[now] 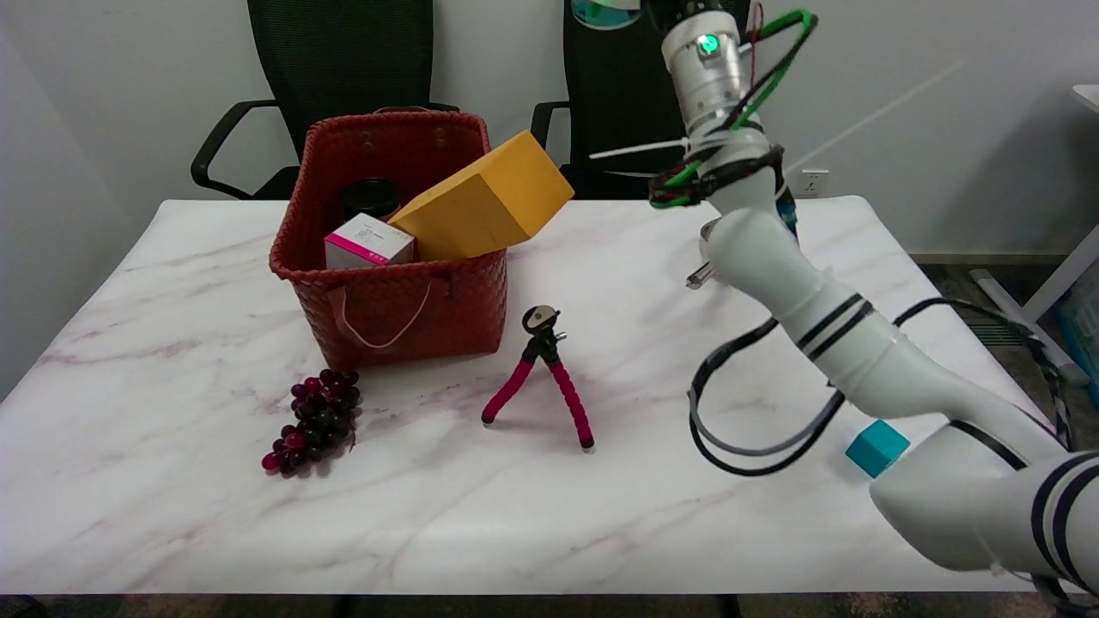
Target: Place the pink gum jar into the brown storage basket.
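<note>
The brown woven storage basket (pixel 403 313) stands on the table's left half. It holds a tilted yellow box (pixel 485 202), a pink-and-white carton (pixel 367 240) and a dark-lidded jar (pixel 371 196). My right arm rises steeply to the top edge of the head view. Only the base of my right hand (pixel 668 7) shows there, the rest is cut off. A teal sliver of the gum jar (pixel 604 12) shows beside it at the top edge, in the air, high above the table and to the right of the basket. The jar's pink top is out of frame.
A pink-legged mini tripod (pixel 541 378) stands in front of the basket's right corner. A bunch of dark grapes (pixel 313 421) lies front left. A teal cube (pixel 876 446) sits by my forearm. A metal cup (pixel 706 253) is partly hidden behind the arm. Two black chairs stand behind the table.
</note>
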Robot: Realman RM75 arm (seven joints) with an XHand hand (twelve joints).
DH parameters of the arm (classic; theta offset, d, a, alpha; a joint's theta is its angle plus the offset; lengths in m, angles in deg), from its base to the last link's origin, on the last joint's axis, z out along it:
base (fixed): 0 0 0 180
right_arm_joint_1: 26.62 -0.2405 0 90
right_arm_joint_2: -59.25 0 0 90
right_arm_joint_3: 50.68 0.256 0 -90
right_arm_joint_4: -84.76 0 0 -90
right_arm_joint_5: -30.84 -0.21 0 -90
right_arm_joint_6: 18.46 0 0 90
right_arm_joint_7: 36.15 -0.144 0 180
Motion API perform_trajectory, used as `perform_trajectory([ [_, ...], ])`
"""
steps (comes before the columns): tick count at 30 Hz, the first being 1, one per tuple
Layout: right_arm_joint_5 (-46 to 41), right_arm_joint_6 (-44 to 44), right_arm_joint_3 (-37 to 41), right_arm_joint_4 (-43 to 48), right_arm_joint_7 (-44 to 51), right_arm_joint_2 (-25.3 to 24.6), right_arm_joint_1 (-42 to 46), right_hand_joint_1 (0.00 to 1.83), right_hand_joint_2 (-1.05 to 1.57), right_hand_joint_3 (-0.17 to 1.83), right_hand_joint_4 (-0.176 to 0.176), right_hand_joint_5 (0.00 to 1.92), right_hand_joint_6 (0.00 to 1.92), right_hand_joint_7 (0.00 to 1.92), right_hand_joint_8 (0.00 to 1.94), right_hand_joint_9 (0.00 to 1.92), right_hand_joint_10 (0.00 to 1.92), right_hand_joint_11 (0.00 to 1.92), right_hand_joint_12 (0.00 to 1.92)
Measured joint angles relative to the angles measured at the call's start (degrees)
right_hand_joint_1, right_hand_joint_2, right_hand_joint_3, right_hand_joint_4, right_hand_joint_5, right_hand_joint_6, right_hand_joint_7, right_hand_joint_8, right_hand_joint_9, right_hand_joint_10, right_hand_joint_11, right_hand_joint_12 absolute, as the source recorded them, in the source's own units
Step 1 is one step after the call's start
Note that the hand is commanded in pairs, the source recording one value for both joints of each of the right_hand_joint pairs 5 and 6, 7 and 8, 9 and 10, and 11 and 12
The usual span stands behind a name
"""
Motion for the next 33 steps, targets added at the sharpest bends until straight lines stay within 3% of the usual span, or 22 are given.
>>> perform_trajectory([
  [11, 0.2, 8.2, -3.7, -11.3, 1.1, -3.7, -12.1, 1.33, 0.47, 1.39, 0.000, 1.04, 1.04, 1.26, 1.26, 1.17, 1.17, 0.95, 0.95],
  [33, 3.4, 23.8, -16.4, -34.1, 1.3, -13.3, -31.9, 1.29, 0.39, 1.37, 0.000, 0.97, 0.97, 1.26, 1.26, 1.15, 1.15, 0.93, 0.93],
])
